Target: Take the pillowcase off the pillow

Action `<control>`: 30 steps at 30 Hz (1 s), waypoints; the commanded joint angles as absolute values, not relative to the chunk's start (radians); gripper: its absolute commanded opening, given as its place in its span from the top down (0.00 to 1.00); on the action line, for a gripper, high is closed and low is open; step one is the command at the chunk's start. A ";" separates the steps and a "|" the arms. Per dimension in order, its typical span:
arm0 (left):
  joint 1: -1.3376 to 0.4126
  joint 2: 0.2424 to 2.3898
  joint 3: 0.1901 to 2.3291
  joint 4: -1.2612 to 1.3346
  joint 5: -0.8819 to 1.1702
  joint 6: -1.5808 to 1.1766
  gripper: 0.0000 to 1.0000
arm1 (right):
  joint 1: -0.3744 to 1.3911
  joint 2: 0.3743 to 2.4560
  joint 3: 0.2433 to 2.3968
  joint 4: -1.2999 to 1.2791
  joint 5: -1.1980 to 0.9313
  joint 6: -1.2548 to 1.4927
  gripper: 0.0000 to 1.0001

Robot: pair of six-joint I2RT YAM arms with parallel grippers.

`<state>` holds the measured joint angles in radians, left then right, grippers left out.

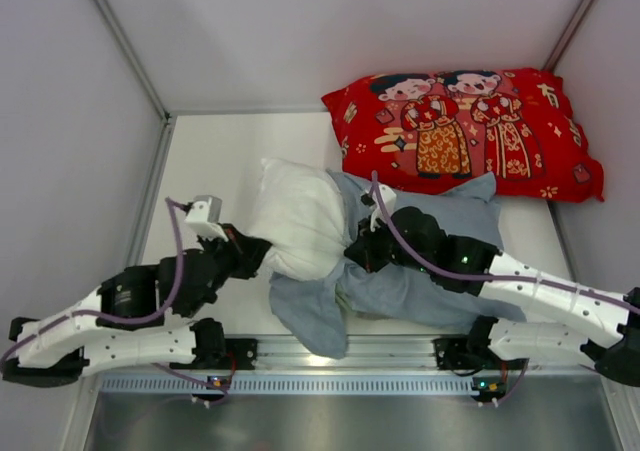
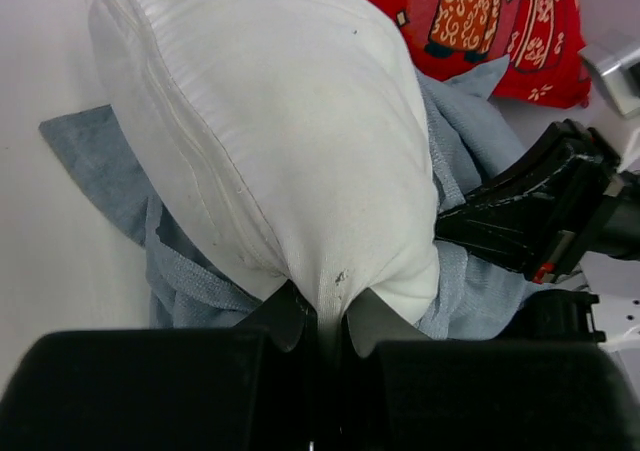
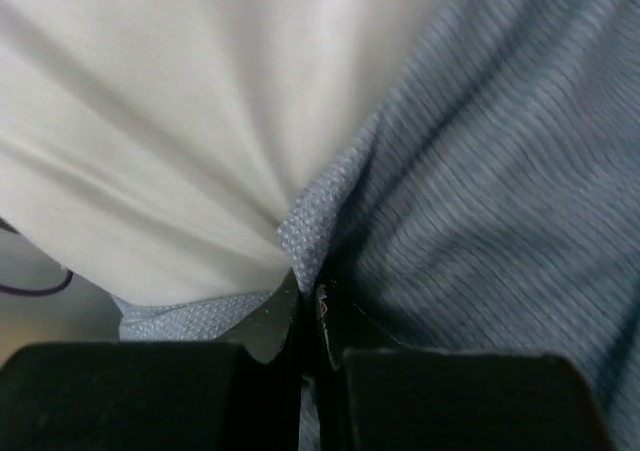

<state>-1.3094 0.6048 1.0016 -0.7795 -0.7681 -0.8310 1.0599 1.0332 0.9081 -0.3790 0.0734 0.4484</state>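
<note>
On the table (image 1: 200, 166), left pincer (image 2: 320, 321) pinches the pillow (image 2: 280, 141), right pincer (image 3: 308, 296) the pillowcase (image 3: 480, 171).

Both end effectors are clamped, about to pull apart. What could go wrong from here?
1. The left end effector pinches only a small corner of the pillow; it may slip under tension.
2. The right end effector grips the pillowcase right at its edge against the white fabric; it may have caught the pillow too, dragging it along.
3. The red pillow lies close behind and could get shoved.
</note>
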 commanded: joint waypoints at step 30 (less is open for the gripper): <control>-1.230 0.264 1.147 -1.040 -1.035 -0.937 1.00 | 1.111 0.928 0.913 -0.759 0.390 0.563 0.37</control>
<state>-1.2358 0.2401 1.1500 -1.0924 -0.9703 -0.9020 1.1103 0.9848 0.9691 -0.5926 0.3519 0.4965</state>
